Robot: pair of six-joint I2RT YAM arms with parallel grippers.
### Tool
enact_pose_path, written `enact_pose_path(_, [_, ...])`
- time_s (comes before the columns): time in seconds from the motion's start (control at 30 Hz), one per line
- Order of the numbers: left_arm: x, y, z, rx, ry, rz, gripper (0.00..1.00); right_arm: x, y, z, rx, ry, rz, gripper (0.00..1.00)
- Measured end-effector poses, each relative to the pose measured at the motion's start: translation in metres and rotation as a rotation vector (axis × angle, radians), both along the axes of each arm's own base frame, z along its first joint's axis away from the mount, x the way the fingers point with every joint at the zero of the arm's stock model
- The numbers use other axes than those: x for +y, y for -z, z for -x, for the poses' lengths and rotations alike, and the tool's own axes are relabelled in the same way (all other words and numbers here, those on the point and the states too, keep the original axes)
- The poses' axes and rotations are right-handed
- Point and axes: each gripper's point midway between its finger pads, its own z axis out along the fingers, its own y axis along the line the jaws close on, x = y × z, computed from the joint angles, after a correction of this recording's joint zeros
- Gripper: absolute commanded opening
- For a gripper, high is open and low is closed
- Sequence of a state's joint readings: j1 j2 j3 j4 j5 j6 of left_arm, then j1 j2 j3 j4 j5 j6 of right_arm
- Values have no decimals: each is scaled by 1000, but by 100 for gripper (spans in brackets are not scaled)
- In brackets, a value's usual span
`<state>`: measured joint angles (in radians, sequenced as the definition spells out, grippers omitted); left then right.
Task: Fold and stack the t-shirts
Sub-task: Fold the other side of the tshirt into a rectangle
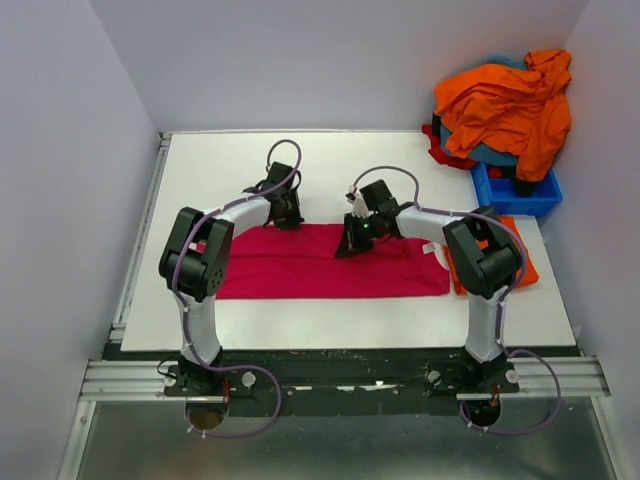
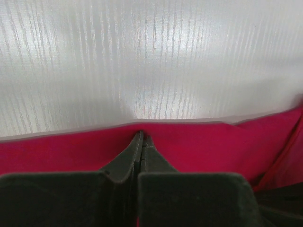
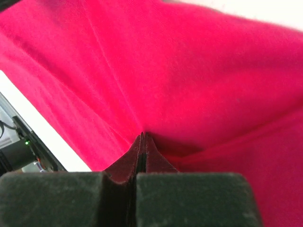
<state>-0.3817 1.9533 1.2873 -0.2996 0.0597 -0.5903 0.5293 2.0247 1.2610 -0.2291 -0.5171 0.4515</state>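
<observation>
A magenta-pink t-shirt (image 1: 320,268) lies spread in a wide flat band across the middle of the white table (image 1: 220,170). My left gripper (image 1: 287,212) is down at the shirt's far edge, left of centre. In the left wrist view its jaws (image 2: 142,137) are shut, with the hem (image 2: 213,146) pulled up to the tips. My right gripper (image 1: 353,243) sits in from the far edge at centre. Its jaws (image 3: 143,137) are shut on the cloth (image 3: 189,71), and creases fan out from the pinch.
A blue bin (image 1: 530,200) at the back right holds a heap of t-shirts: orange (image 1: 510,100) on top, teal (image 1: 490,155) and red (image 1: 445,155) below. Another orange t-shirt (image 1: 525,268) lies flat under my right arm. Walls close in on three sides.
</observation>
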Motion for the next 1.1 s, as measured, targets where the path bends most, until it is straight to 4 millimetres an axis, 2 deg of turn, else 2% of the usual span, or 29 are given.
enact_pose_path(0.13, [0,0,1,2,5,-4,0,-7,-6,19,10,-3,-20,1])
enact_pose_path(0.27, [2,-5,0,6,18,-23,0,-6,-28,17,-35,-4,-44,1])
enact_pose_path(0.4, [10,-28,-12,-41,8,-63,1,4,-47,2,-77,-1,-82,1])
enact_pose_path(0.53, [26,-64,-15,-116,-19,-60,0,22,-62,-21,-107,1,-135,1])
enact_pose_path(0.6, [41,-79,-11,-149,-54,-55,0,31,-63,-31,-110,-2,-157,1])
enact_pose_path(0.7, [70,-87,6,-176,-128,-52,0,40,-60,-39,-97,-5,-178,1])
enact_pose_path(0.8, [98,-70,29,-152,-211,-56,0,48,-53,-39,-77,-13,-186,1])
enact_pose_path(1.0, [148,-8,85,-23,-380,-88,0,52,-41,-34,-50,-25,-178,1])
enact_pose_path(1.1, [166,2,95,-9,-450,-85,0,52,-41,-34,-52,-28,-178,1])
